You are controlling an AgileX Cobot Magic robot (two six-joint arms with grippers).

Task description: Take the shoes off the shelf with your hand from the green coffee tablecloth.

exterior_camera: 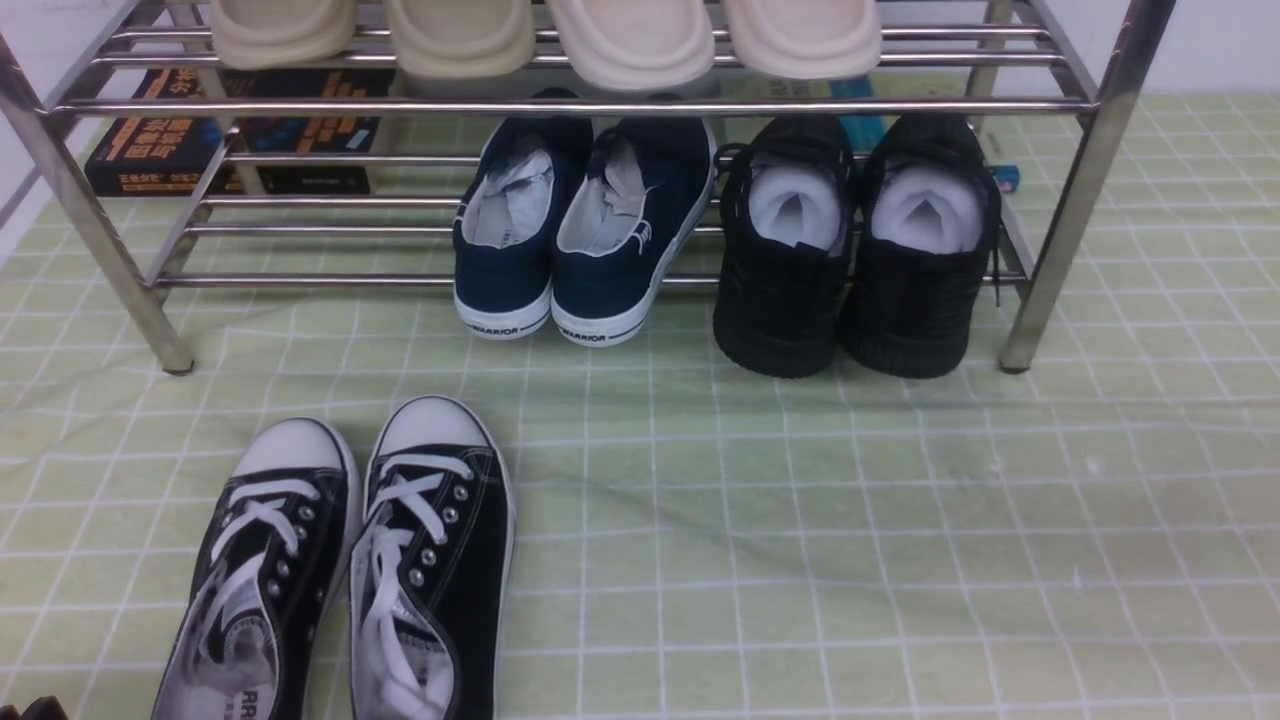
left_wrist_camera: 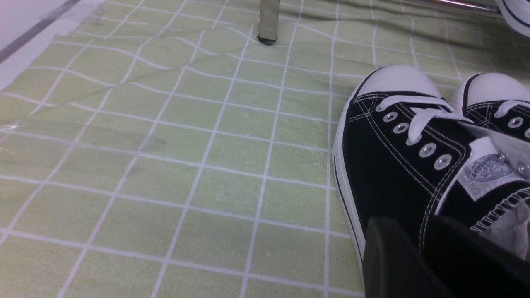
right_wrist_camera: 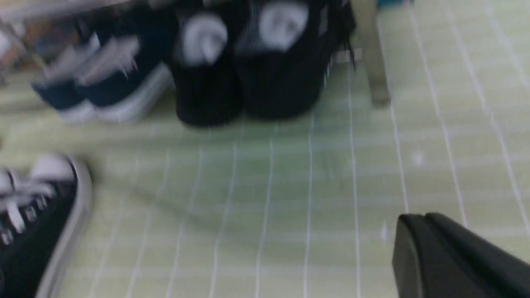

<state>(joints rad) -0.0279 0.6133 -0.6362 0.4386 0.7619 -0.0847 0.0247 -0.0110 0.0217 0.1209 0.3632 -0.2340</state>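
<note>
Note: you lose the heels of the canvas pair [exterior_camera: 430, 560] at the front view's lower-left edge; the slippers [exterior_camera: 630, 45] are clipped along the top edge. Right wrist view is smeared throughout, the shoes [right_wrist_camera: 281, 82] only dark blobs. Left end effector [left_wrist_camera: 418, 248] is defocused, edge-cropped; its gap unreadable.

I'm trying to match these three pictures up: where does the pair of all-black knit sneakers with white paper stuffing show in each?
Front view: the all-black knit sneakers stand on the lower tier of the steel-tube shelf, right end.
Left wrist view: not in it.
Right wrist view: blurred, beside a shelf leg.
Shared landmark: black canvas sneakers with white toe caps, in all three.
</note>
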